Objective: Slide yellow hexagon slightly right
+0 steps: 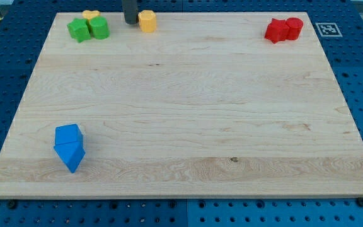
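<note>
Now | my tip (131, 23) just left of yellow hexagon (147, 21), near touching, set to push right | no gripper, rod only | hexagon at board (181, 113) top edge, green blocks (88, 29) further left

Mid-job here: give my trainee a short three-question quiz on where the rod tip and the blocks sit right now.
1. True or false: my tip is at the view's left of the yellow hexagon.
2. Which colour pair lies nearest the view's bottom? A red B green C blue
3. Fill in: the yellow heart sits just above the two ____ blocks.

Key: 1 true. 2 C, the blue blocks. 3 green, the green blocks.
</note>
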You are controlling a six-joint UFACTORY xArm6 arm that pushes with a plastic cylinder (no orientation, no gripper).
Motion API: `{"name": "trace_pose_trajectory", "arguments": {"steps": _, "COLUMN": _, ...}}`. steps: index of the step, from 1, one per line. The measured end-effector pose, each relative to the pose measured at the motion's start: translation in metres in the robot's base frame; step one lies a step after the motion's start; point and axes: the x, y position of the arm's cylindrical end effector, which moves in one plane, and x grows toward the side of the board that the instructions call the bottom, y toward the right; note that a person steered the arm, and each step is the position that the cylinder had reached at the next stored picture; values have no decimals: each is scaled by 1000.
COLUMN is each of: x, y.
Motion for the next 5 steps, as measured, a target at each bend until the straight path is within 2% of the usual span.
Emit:
{"name": "trace_pose_trajectory", "arguments": {"steps": 1, "x": -30, "y": 6}}
{"name": "trace_pose_trajectory", "arguments": {"steps": 5, "x": -12, "y": 34}}
